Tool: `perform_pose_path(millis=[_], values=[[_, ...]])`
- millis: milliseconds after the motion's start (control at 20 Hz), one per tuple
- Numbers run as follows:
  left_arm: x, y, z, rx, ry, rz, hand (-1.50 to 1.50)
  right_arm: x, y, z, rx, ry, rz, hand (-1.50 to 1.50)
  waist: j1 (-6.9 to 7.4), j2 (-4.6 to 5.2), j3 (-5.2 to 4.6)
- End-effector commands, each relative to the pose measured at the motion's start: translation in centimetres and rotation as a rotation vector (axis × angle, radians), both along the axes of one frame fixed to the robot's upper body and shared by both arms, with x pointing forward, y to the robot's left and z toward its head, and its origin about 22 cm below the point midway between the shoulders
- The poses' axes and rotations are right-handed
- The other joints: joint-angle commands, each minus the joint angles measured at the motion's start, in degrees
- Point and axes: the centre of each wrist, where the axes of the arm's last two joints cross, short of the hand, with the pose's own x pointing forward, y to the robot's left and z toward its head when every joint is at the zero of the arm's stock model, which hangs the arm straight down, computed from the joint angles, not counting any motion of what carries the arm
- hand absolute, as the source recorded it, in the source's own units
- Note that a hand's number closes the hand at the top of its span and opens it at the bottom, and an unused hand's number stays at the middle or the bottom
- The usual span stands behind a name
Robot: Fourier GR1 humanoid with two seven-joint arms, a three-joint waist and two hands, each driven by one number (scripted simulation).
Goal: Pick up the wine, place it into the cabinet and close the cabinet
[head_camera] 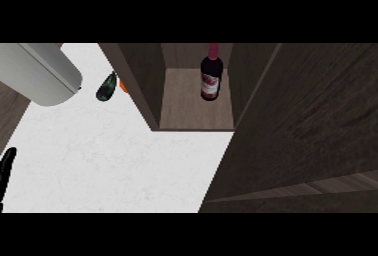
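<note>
The wine bottle, dark with a red neck and a pale label, stands upright on the shelf inside the open cabinet, about midway between its back and front. The cabinet door, a large dark wood panel, fills the right side of the view and stands swung out, with its edge toward the opening. Only a black sliver of my left hand shows at the left edge, with a straight finger pointing up, far from the bottle. No hand touches the bottle. My right hand is out of sight.
A big grey rounded body hangs over the upper left corner. A dark green object and a small orange one lie on the white counter just left of the cabinet's side wall.
</note>
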Motion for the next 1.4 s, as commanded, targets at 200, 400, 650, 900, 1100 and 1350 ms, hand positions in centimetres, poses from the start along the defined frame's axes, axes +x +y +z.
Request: perform_pose_path(millis=[200, 400, 650, 900, 1100, 1350], values=[[1.0, 2.8, 1.0, 0.016, 0.022, -0.002, -1.50, -2.6, 3.4, 1.3, 0.068, -0.091, 0.116, 1.50, -0.02, -0.22, -0.13], [1.3, 2.6, 0.4, -0.006, 0.001, -0.021, -1.50, -1.2, 5.2, 0.7, 0.062, -0.165, 0.084, 1.50, 0.48, 0.00, -0.17], [2.1, 2.7, 1.3, -0.039, 0.006, -0.049, -1.50, -0.2, 6.7, 1.8, 0.046, -0.179, 0.017, 1.50, 0.67, 0.30, -0.19], [2.0, 1.9, 1.6, -0.052, 0.003, -0.093, -1.50, 1.6, 7.6, 3.1, 0.028, -0.180, 0.033, 1.50, 1.76, 0.50, -0.11], [2.2, 1.9, 1.5, -0.055, 0.018, -0.074, -1.50, 2.6, 8.7, 3.9, 0.067, -0.163, 0.010, 1.50, 2.25, 0.52, -0.18], [2.8, 1.2, 1.0, -0.065, 0.009, -0.074, -1.50, 6.2, 11.0, 6.9, 0.067, -0.185, 0.004, 1.50, 2.26, 0.65, -0.08]])
